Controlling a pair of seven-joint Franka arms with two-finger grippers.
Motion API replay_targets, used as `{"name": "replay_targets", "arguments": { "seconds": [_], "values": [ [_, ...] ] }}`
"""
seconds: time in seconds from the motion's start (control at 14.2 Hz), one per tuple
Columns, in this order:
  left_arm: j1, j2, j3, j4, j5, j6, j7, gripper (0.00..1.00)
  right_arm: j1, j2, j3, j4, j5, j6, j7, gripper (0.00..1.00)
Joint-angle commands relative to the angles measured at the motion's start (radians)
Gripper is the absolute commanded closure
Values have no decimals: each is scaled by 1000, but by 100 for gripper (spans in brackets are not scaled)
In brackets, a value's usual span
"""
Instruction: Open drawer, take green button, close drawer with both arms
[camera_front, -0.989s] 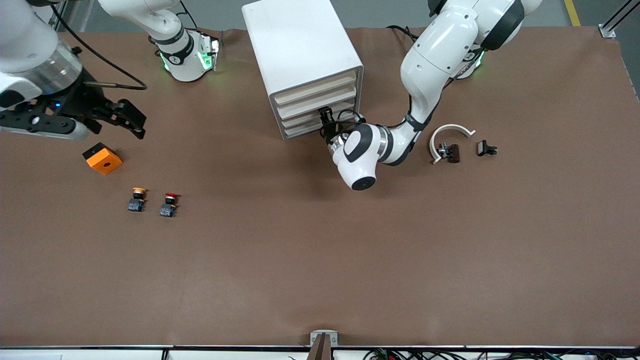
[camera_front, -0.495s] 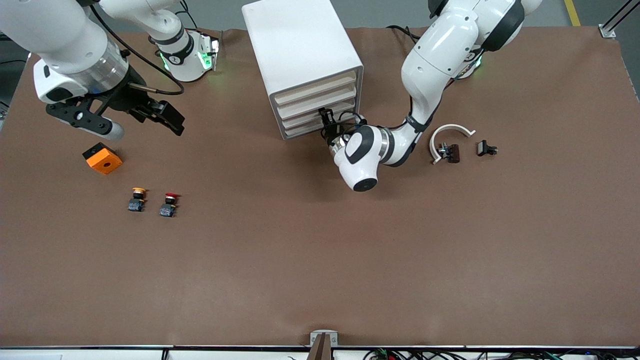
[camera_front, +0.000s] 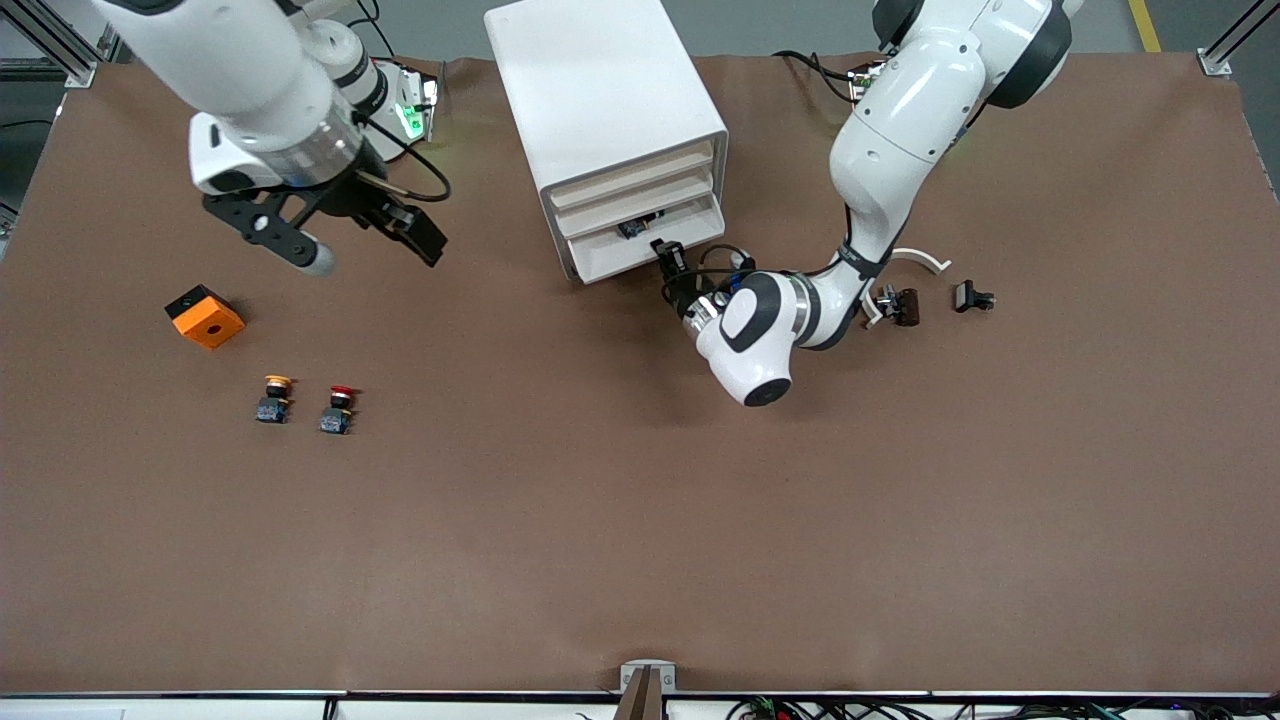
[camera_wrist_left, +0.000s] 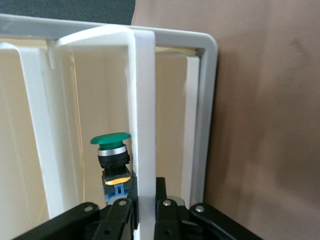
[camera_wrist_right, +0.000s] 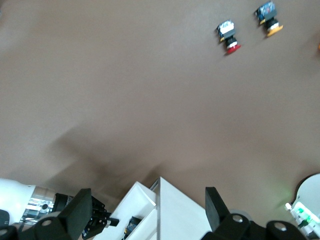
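Note:
The white cabinet (camera_front: 600, 90) stands at the table's back middle. Its bottom drawer (camera_front: 625, 258) is pulled partly out. My left gripper (camera_front: 668, 257) is shut on the drawer's front wall (camera_wrist_left: 145, 125), one finger inside and one outside, as the left wrist view (camera_wrist_left: 145, 212) shows. The green-capped button (camera_wrist_left: 112, 160) lies on its side inside the drawer just beside the inner finger; it also shows in the front view (camera_front: 631, 228). My right gripper (camera_front: 415, 235) is open and empty in the air, over the table beside the cabinet; in the right wrist view (camera_wrist_right: 147, 215) the cabinet shows at the bottom (camera_wrist_right: 185, 215).
An orange block (camera_front: 205, 316), a yellow-capped button (camera_front: 274, 397) and a red-capped button (camera_front: 337, 407) lie toward the right arm's end. A white curved piece (camera_front: 925, 258) and small black parts (camera_front: 897, 303) (camera_front: 972, 296) lie toward the left arm's end.
My left gripper has pulled the bottom drawer out toward the front camera, and the button now shows. My right arm has swung from the table's end toward the cabinet.

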Motion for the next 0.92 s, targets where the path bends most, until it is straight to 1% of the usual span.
{"name": "replay_targets", "arguments": {
  "seconds": [0.0,0.28,0.49,0.64,0.71,0.78,0.85],
  "values": [
    [5,8,45,33,-7,10,-12,92,67,49,-10,46,5,0,99,0],
    [8,10,94,62,-7,11,-7,91,156,85,-10,46,3,37,226,0],
    [13,10,117,74,-4,11,-7,89,231,119,-10,46,-1,94,347,0],
    [18,8,123,85,2,10,-7,82,274,145,-10,46,-3,123,412,0],
    [21,8,123,86,4,10,-6,76,294,162,-10,46,-2,134,433,0],
    [24,8,123,91,4,10,-4,54,313,179,-10,45,-2,144,453,0],
    [25,8,123,99,5,10,-4,14,336,199,-10,42,-2,163,474,0]
  ]
}}
